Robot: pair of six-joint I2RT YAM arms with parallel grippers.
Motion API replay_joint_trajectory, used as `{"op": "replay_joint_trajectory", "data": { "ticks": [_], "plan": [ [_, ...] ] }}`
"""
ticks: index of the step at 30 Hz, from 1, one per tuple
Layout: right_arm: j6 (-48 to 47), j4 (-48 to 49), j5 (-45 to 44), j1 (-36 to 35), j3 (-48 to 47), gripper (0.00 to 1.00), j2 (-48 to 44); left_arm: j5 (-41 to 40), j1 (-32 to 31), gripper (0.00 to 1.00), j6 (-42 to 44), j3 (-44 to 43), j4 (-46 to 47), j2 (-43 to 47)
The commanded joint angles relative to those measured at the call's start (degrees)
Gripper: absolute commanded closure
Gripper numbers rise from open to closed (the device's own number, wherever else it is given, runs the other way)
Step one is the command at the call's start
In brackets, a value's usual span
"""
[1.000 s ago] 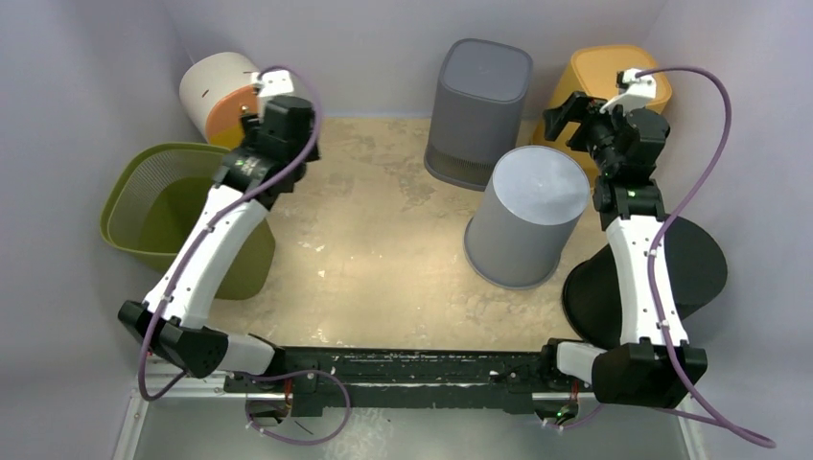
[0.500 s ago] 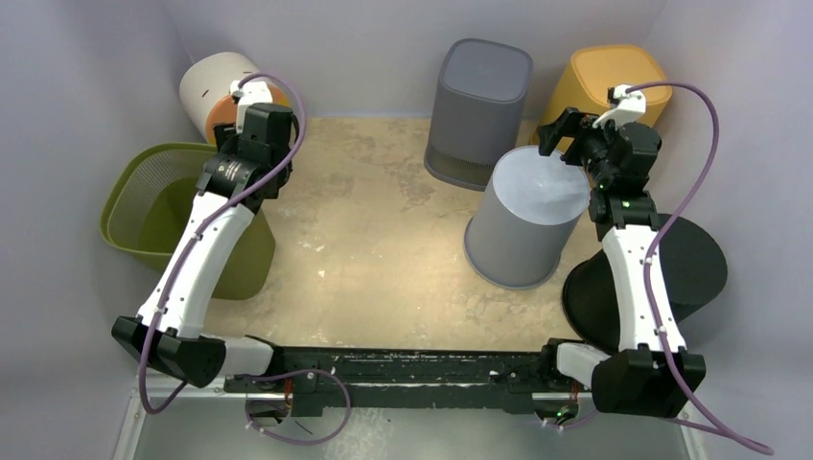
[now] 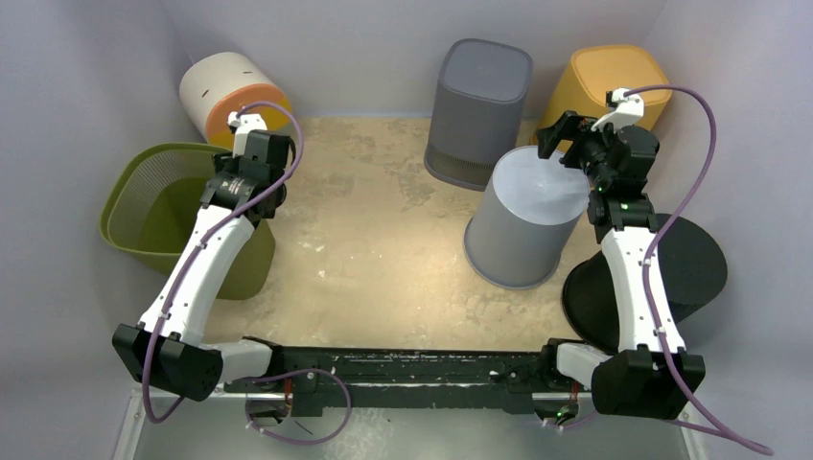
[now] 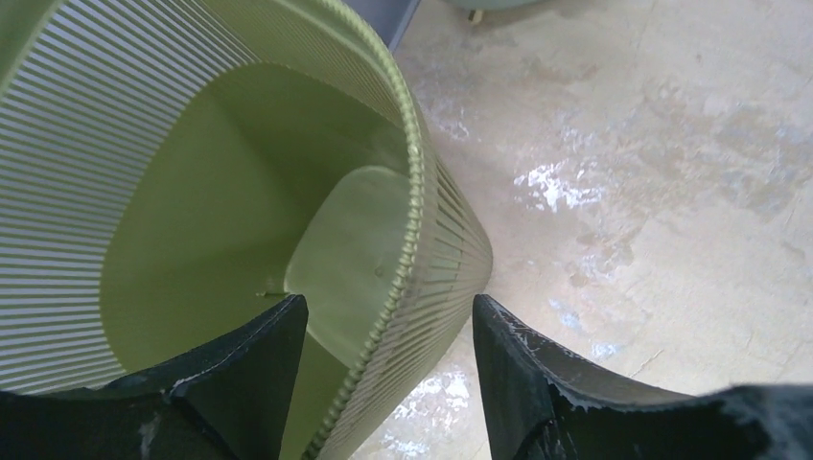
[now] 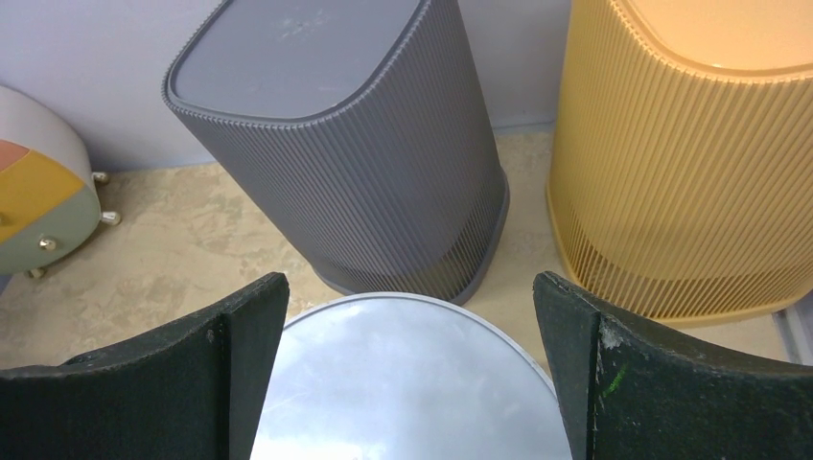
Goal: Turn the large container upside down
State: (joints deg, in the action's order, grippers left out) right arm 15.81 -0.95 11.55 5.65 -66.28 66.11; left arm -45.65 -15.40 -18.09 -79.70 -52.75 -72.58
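At the back, dark grey ribbed bin [image 3: 479, 96] and yellow ribbed bin [image 3: 614, 81] — both bottom-up.

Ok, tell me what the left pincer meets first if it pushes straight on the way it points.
The left pincer would first meet the rim of the olive-green ribbed plastic basket, which lies in line between its open jaws; how near it is, is unclear.

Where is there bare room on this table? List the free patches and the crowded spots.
Free: the middle of the table, bordered by the green basket, the light grey bin, the dark grey bin behind and the base rail in front. Crowded: the right side, where those two bins, the yellow bin and the black bin stand close.
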Motion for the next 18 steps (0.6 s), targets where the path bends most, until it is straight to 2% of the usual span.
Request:
{"op": "replay_joint_trajectory", "data": {
  "ticks": [1, 6, 8, 9, 10, 12, 18],
  "plan": [
    [-0.9, 2.4, -0.3, 0.0, -0.3, 0.0, -2.2, 1.4, 0.5, 0.42, -1.3, 3.2, 2.9, 2.5],
    [-0.8, 2.2, -0.4, 0.0, -0.2, 0.0, -2.1, 4.1, 0.5, 0.69, -1.4, 4.6, 3.9, 4.0],
    [-0.7, 2.2, -0.6, 0.0, -0.2, 0.0, -2.2, 4.8, 0.5, 0.85, -1.3, 5.1, 3.6, 3.7],
    [-0.6, 2.3, -0.8, 0.0, 0.0, 0.0, -2.2, 5.3, 0.5, 0.97, -1.1, 5.4, 3.6, 3.6],
    [-0.6, 2.4, -0.8, 0.0, 0.1, 0.0, -2.3, 6.2, 0.5, 1.0, -1.0, 5.6, 3.6, 3.6],
    [-0.5, 2.4, -0.9, 0.0, 0.1, 0.0, -2.2, 9.1, 0.5, 1.0, -0.7, 4.6, 3.5, 3.7],
    [-0.3, 2.4, -1.8, 0.0, 0.1, 0.0, -1.9, 24.1, -0.1, 1.0, -3.6, -3.7, 6.1, 4.2]
  ]
}}
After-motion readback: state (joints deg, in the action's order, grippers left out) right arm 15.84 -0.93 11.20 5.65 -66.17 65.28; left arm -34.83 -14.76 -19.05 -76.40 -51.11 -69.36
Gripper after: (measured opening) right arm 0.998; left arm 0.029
